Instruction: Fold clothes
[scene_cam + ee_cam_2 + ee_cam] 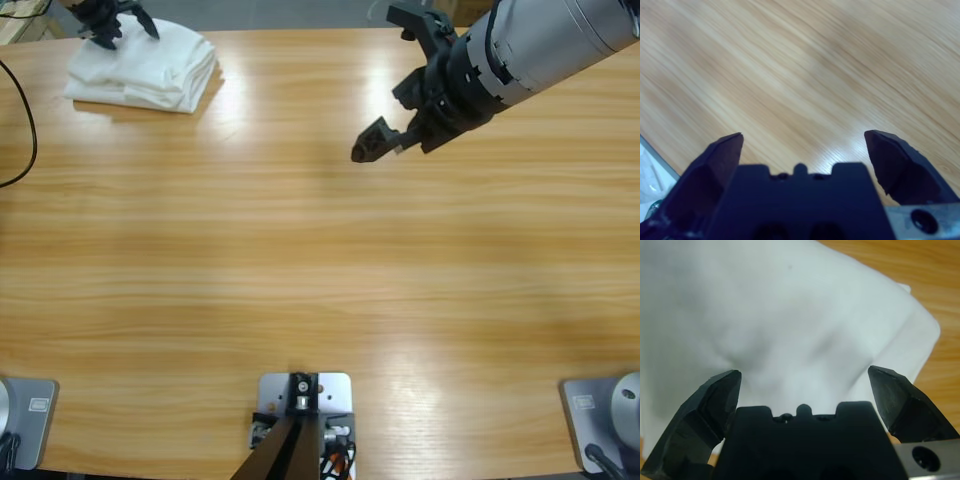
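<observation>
Long wooden table (300, 260), pale grain running lengthwise, bare across nearly all its top and glossy with soft glare patches near the middle and far right. At the far left corner, a folded stack of white T-shirts (145, 68), squared into a thick pad with layered edges showing along its right side, lying flat on the wood. Probably light, soft and limp: likely to sag and slip out of its fold if lifted by a single layer, so best taken through the whole thickness at a folded edge, or pressed from above. Entering from the upper right, hanging above open wood well apart from the stack, the right gripper (400, 95), jaws spread wide with nothing between them; mostly wood grain in its wrist view (802, 137), with the table's edge at the lower left. Over the stack's far left part, the left gripper (115, 22), jaws likewise parted and closed on nothing, the cloth (790, 325) filling almost the whole wrist view just beyond the tips (802, 377), gently dimpled and creased; contact with the fabric not clear. Looks already folded and parked, judging by the neat pad. Along the left edge, a thin black cable (25, 120) curving over the wood. Little of the room visible beyond the table's far edge.
</observation>
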